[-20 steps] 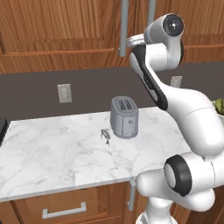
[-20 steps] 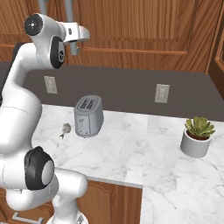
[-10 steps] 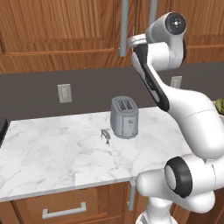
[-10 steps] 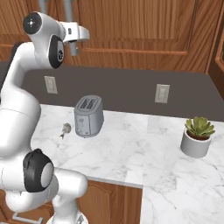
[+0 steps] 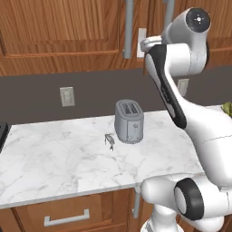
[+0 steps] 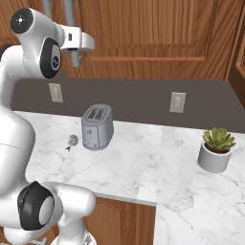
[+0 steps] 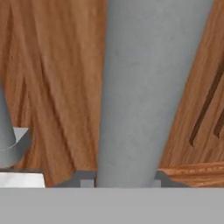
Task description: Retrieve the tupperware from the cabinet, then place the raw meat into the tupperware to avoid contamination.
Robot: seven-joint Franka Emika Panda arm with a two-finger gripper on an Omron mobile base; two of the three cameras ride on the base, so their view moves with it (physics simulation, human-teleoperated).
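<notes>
The cabinet [image 5: 59,27] is brown wood with its right door partly open and long grey bar handles. My gripper [image 5: 132,47] is raised to the lower end of one handle [image 5: 129,22] and is shut on it. In the hand view the grey bar [image 7: 148,87] runs up between my fingertips [image 7: 83,181]. In the right base view the gripper [image 6: 74,48] holds the same handle [image 6: 69,14]. The raw meat [image 5: 109,139] [image 6: 72,140] is a tiny tan lump on the marble counter beside the toaster. The tupperware is partly in view in the door gap.
A silver two-slot toaster [image 5: 129,121] [image 6: 97,127] stands mid-counter. A potted succulent [image 6: 217,149] sits at the right. Wall outlets [image 5: 67,96] [image 6: 177,102] are on the dark backsplash. A drawer with a horizontal handle [image 5: 63,218] lies below the counter edge.
The jaws have closed onto the cabinet's bar handle. The arm has moved back, pulling the door partly open, and nothing on the counter has moved.
</notes>
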